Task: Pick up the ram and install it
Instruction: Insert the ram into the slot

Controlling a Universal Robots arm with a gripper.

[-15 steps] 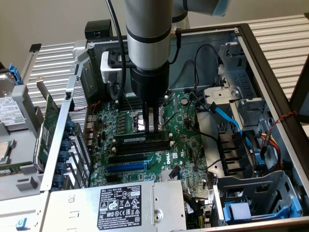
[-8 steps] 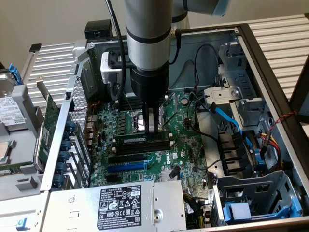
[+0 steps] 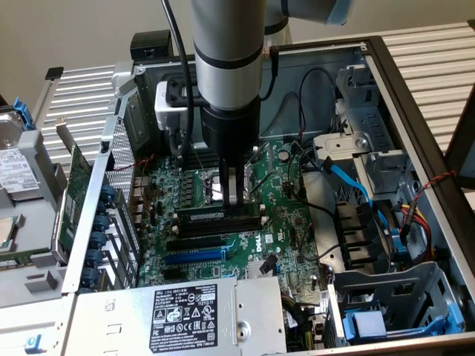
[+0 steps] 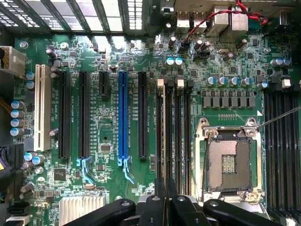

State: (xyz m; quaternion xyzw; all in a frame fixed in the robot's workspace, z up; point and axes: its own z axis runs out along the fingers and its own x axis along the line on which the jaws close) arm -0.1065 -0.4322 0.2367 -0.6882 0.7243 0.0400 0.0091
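Exterior view: tool (image 3: 235,199) low inside the open case (image 3: 407,90), shut almost all the way, tips right on the top edge of the ram (image 3: 211,216). Cannot tell if pinching the thin stick or just pressing on it. Ram standing on its edge in a black slot, on the near side of the silver socket (image 3: 211,187), close to the middle of the green board (image 3: 276,237). Looks like the push-in step.

To do it well: push straight down, never to one side. Keep the stick upright and lined up with the slot from end to end. Go slow and soft with such a thin board.

Wrist view: shut tool (image 4: 164,186) over the slots (image 4: 171,136). Watch the white clips (image 4: 160,83) at the slot ends. Mind the black wires (image 3: 297,182) just to the exterior view's right.
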